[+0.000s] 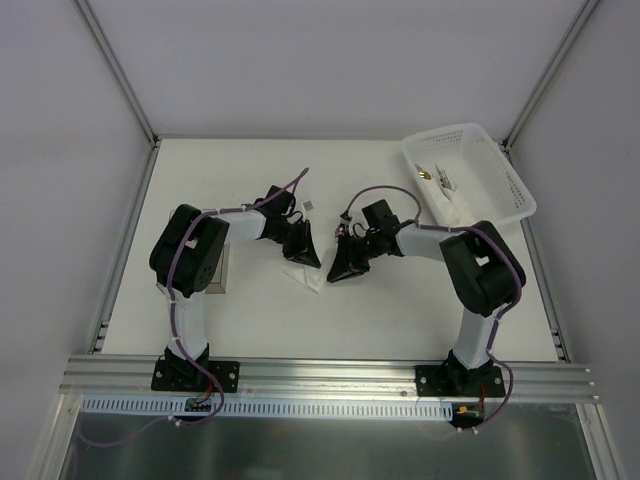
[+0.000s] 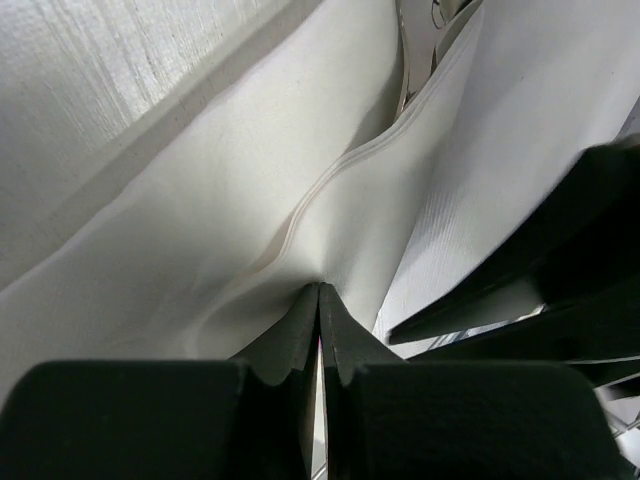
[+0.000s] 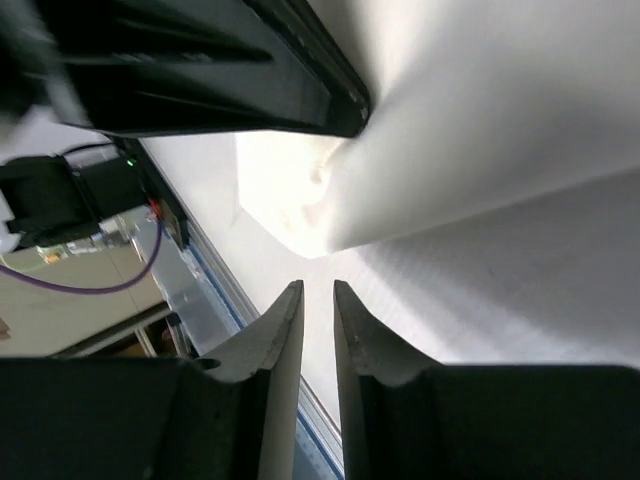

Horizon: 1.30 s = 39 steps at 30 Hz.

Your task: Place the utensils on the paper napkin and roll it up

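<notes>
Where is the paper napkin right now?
In the top view, the paper napkin lies mid-table, between the left gripper and right gripper, left of the white basket.

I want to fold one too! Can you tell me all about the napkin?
The napkin is thin white paper, soft and faintly textured. It is bunched into long folds, with a layered edge showing, and lies crumpled on the table. The left hand is shut tight on one fold. The right hand sits at its other side with fingers slightly apart. Whether it touches is unclear.
</notes>
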Motion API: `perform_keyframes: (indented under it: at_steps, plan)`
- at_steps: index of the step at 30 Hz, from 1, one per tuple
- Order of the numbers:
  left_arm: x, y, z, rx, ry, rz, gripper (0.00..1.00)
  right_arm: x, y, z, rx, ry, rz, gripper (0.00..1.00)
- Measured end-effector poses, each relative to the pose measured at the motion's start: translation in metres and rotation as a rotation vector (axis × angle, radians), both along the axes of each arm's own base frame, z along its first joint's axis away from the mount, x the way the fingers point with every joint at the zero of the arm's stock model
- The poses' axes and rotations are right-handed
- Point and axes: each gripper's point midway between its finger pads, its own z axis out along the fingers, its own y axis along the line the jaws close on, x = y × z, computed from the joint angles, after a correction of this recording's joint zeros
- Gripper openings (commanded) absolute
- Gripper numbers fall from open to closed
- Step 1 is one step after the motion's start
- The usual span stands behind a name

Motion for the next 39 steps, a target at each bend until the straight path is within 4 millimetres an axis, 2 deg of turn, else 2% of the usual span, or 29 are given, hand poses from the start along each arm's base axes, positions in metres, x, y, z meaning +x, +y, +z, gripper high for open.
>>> perform_keyframes:
  at_steps: [4,8,10,12,17,20,27,39]
  plan:
    - [0.0,0.0,-0.001,0.002,0.002,-0.007,0.0,0.042,-0.013,0.033,0.049,-0.09,-0.083,0.2]
    - [0.0,0.0,-0.001,0.001,0.001,-0.014,0.0,0.086,-0.009,0.064,0.101,-0.187,-0.126,0.2]
    - [0.0,0.0,-0.001,0.002,0.001,-0.015,0.0,0.098,-0.003,0.069,0.115,-0.209,-0.128,0.19]
    - [0.0,0.0,-0.001,0.002,0.001,-0.015,0.0,0.105,0.001,0.064,0.117,-0.206,-0.128,0.18]
    - [0.0,0.0,-0.001,0.002,0.0,-0.016,0.0,0.103,0.002,0.031,0.065,-0.129,-0.14,0.18]
    - [0.0,0.0,-0.001,0.002,0.0,-0.016,0.0,0.102,0.001,0.019,0.022,-0.117,-0.152,0.18]
    - [0.0,0.0,0.0,0.005,0.0,-0.017,0.0,0.09,0.01,0.004,-0.087,-0.158,-0.114,0.17]
    - [0.003,0.003,0.005,0.035,-0.038,-0.002,0.03,0.097,0.018,-0.012,-0.206,-0.193,-0.064,0.12]
